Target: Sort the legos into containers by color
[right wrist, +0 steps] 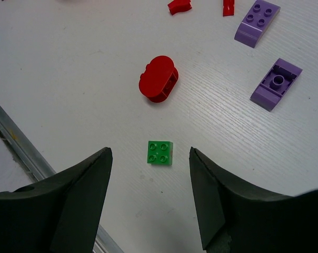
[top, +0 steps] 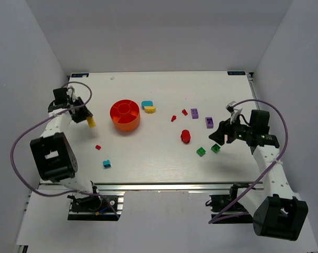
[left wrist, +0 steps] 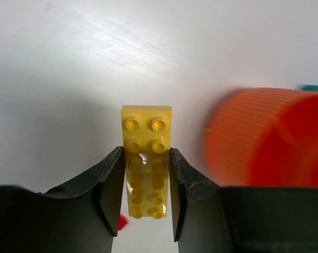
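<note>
My left claw [left wrist: 146, 163] is pinching the yellow brick [left wrist: 147, 124] across its long sides, left of the orange dish [left wrist: 243, 139]. Brick looks light, stiff, slick; flat sides should grip best. Right claw [right wrist: 149, 153] spread, hanging over green brick [right wrist: 160, 153], near right. Dish rim is my only edge to clear; nothing lies between.

in left wrist view, found orange dish [left wrist: 264, 137] blurred and cropped at right; glimpsed small red piece [left wrist: 123, 222] half behind a finger [left wrist: 109, 184].
</note>
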`<move>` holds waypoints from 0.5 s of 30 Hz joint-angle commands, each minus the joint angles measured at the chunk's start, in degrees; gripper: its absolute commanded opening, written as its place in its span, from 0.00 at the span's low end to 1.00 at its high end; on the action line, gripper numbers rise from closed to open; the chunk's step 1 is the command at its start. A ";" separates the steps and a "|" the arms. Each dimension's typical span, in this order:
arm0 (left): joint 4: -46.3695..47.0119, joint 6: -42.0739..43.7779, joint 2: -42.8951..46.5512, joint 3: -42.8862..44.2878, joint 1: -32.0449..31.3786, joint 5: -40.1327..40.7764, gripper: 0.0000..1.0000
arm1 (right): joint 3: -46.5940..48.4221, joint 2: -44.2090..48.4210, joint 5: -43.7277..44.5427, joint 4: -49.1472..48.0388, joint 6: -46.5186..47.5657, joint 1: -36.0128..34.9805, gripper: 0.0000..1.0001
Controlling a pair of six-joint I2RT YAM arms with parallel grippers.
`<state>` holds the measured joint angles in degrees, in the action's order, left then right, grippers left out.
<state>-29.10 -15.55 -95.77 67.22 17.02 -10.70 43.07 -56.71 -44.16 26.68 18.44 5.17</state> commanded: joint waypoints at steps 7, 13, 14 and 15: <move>14.40 0.87 19.38 -5.33 -4.62 -26.54 0.00 | -0.97 0.28 -4.44 -2.24 1.78 0.10 0.65; 36.55 -1.06 24.30 -16.85 -6.91 -40.60 0.00 | -1.32 -0.16 -5.58 -2.59 1.87 0.10 0.65; 40.05 -0.97 24.40 -17.56 -6.91 -41.24 0.00 | -1.41 -0.07 -5.76 -2.68 1.78 0.02 0.65; 41.57 -0.62 24.49 -18.26 -7.60 -42.38 0.00 | -1.50 -0.16 -5.76 -2.86 1.78 0.10 0.65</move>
<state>-0.23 -16.10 -73.30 50.57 10.22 -44.18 42.19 -56.73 -48.01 25.52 19.73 5.17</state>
